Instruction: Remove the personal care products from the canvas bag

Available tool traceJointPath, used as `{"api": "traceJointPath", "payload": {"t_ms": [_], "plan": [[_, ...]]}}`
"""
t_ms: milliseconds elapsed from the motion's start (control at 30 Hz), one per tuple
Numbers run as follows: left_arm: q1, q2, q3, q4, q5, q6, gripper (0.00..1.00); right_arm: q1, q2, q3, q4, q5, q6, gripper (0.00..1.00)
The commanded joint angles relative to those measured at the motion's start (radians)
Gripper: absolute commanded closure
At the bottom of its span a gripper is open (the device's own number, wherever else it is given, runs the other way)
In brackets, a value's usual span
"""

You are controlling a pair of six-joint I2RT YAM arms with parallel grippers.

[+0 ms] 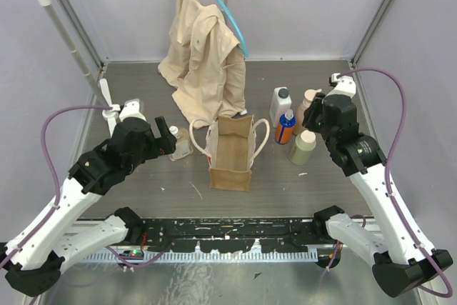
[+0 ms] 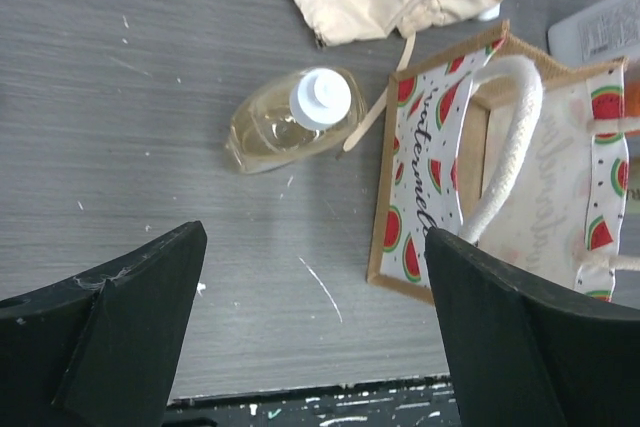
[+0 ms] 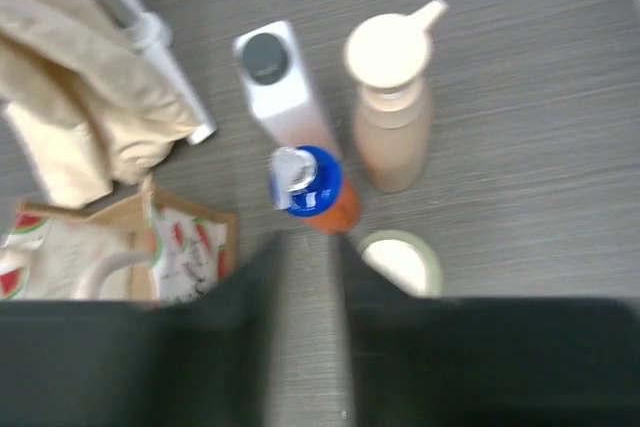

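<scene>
Top external: high, behind the arm bases, looks down on the whole table (image 1: pixel 143 183). Left wrist: close, straight down, canvas bag (image 2: pixel 430 177) at right. Right wrist: close, blurred, faces down, with the bag's corner at lower left, shared by all three.

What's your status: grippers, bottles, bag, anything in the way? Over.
Left gripper open, empty. Right gripper slightly open, empty. All five bottles outside canvas bag. Shirt behind bag, not blocking.

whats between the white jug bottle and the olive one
The orange bottle with blue cap stands between them, seen in the top and right wrist views.
</scene>
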Motion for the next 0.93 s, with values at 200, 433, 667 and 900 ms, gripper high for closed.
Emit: {"api": "traceJointPath", "payload": {"t_ms": [200, 433, 667, 900], "plan": [[-0.007, -0.031, -0.031, -0.049, 0.083, -0.047, 0.98, 0.137, -0.017, 0.044, 0.070, -0.235, -0.017, 0.99], [-0.005, -0.020, 0.090, -0.045, 0.043, 0.040, 0.92, 0.150, 0.107, 0.156, 0.058, -0.169, -0.003, 0.82], [0.007, 0.361, 0.654, -0.291, -0.030, 0.194, 0.00, 0.123, 0.314, 0.405, 0.055, -0.239, -0.076, 0.00], [0.102, 0.512, 0.752, -0.230, 0.058, 0.215, 0.02, 0.113, 0.407, 0.528, 0.019, -0.192, -0.064, 0.00]]}}
